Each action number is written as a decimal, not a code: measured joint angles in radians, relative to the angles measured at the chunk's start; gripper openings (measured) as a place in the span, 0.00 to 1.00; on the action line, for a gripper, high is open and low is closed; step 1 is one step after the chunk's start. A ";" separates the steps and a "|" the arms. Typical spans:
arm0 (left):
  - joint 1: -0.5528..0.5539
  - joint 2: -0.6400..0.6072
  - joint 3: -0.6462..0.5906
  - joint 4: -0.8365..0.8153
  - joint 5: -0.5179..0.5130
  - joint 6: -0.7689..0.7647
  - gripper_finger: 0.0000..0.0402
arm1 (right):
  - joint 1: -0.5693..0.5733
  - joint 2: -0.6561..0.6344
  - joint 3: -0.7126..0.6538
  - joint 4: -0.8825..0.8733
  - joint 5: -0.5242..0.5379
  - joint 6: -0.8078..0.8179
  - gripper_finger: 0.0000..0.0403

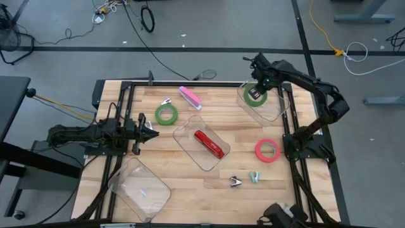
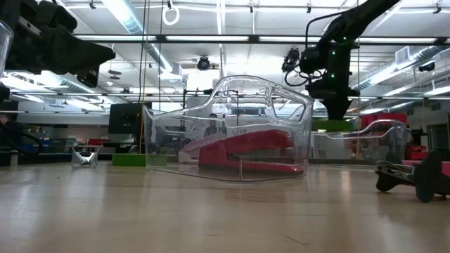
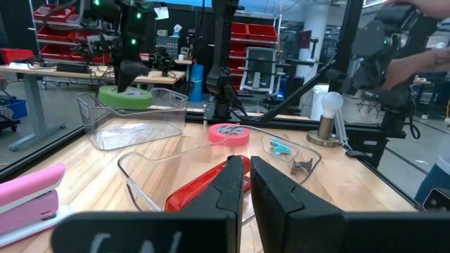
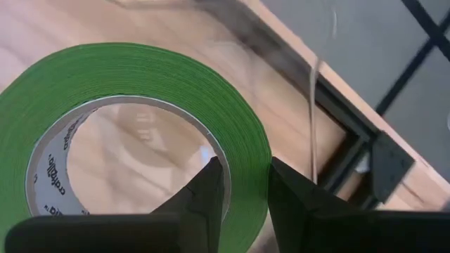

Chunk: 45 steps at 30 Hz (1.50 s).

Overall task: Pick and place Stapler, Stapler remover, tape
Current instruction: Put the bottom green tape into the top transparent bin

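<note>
Left gripper point(image 1: 154, 133) waits, fingers pressed together, at the table's left edge, clear of the work. Red stapler point(image 1: 209, 144) sits in the middle tray point(image 1: 183, 134). Right gripper point(image 4: 242, 184) pinches a green tape point(image 4: 211, 98) by its wall above the far-right tray point(image 1: 275, 111), likely to drop it in.

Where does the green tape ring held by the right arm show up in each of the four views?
High view: the green ring of tape is upper right, over the clear plastic tray, in the right pincer.
Low view: right of centre, only a green edge below the dark arm.
Left wrist view: upper left, above that tray.
Right wrist view: fills the left, its wall between the fingers.
Shared landmark: the clear tray.
</note>
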 joint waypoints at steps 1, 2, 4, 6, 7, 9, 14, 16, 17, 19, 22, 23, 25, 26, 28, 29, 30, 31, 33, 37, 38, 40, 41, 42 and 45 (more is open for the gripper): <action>0.000 0.000 0.000 0.000 0.000 0.000 0.07 | -0.003 0.000 -0.007 0.002 0.011 0.007 0.23; 0.000 0.000 0.000 0.000 0.000 0.000 0.07 | -0.003 0.000 -0.011 0.011 0.023 0.016 0.23; 0.000 0.000 0.000 0.000 0.000 0.000 0.07 | -0.004 0.000 -0.019 0.025 0.050 0.035 0.23; 0.000 0.000 0.000 0.000 0.000 0.000 0.07 | -0.003 0.000 -0.027 0.028 0.061 0.043 0.23; 0.000 0.000 0.000 0.000 0.000 0.000 0.07 | -0.003 0.000 -0.031 0.041 0.060 0.044 0.23; 0.000 0.000 0.000 0.000 0.000 0.000 0.07 | -0.003 0.000 -0.038 0.066 0.060 0.046 0.23; 0.000 0.000 0.000 0.000 0.000 0.000 0.07 | -0.003 0.000 -0.062 0.086 0.059 0.061 0.23; 0.000 0.000 0.000 0.000 0.000 0.000 0.07 | -0.003 0.000 -0.065 0.089 0.053 0.067 0.23; 0.000 0.000 0.000 0.000 0.000 0.000 0.07 | -0.003 0.000 -0.067 0.089 0.052 0.065 0.23; 0.000 0.000 0.000 0.000 0.000 0.000 0.07 | -0.003 0.000 -0.067 0.093 0.052 0.065 0.23; 0.000 0.000 0.000 0.000 0.000 0.000 0.07 | -0.003 0.000 -0.067 0.092 0.052 0.065 0.23; 0.000 0.000 0.000 0.000 0.000 0.000 0.07 | -0.003 0.000 -0.067 0.093 0.052 0.065 0.23; 0.000 0.000 0.000 0.000 0.000 0.000 0.07 | -0.003 0.000 -0.067 0.092 0.052 0.064 0.23; 0.000 0.000 0.000 0.000 0.000 0.000 0.07 | -0.003 0.000 -0.067 0.092 0.052 0.064 0.23; 0.000 0.000 0.000 0.000 0.000 0.000 0.07 | -0.003 0.000 -0.067 0.092 0.051 0.064 0.23; 0.000 0.000 0.000 0.000 0.000 0.000 0.07 | -0.003 0.000 -0.067 0.092 0.051 0.064 0.23; 0.000 0.000 0.000 0.000 0.000 0.000 0.07 | -0.003 0.000 -0.067 0.092 0.051 0.061 0.23; 0.000 0.000 0.000 0.000 0.000 0.000 0.07 | -0.003 0.000 -0.067 0.092 0.051 0.060 0.23; 0.000 0.000 0.000 0.000 0.000 0.000 0.07 | -0.003 0.000 -0.067 0.092 0.051 0.057 0.23; 0.000 0.000 0.000 0.000 0.000 0.000 0.07 | -0.003 0.000 -0.067 0.092 0.051 0.057 0.23; 0.000 0.000 0.000 0.000 0.000 0.000 0.07 | -0.003 0.000 -0.067 0.092 0.051 0.057 0.24; 0.000 0.000 0.000 0.000 0.000 0.000 0.07 | -0.003 0.000 -0.067 0.092 0.051 0.057 0.24; 0.000 0.000 0.000 0.000 0.000 0.000 0.07 | -0.003 0.000 -0.067 0.092 0.051 0.057 0.24; 0.000 0.000 0.000 0.000 0.000 0.000 0.07 | -0.003 0.000 -0.067 0.092 0.051 0.057 0.25; 0.000 0.000 0.000 0.000 0.000 0.000 0.07 | -0.003 0.000 -0.067 0.092 0.051 0.057 0.24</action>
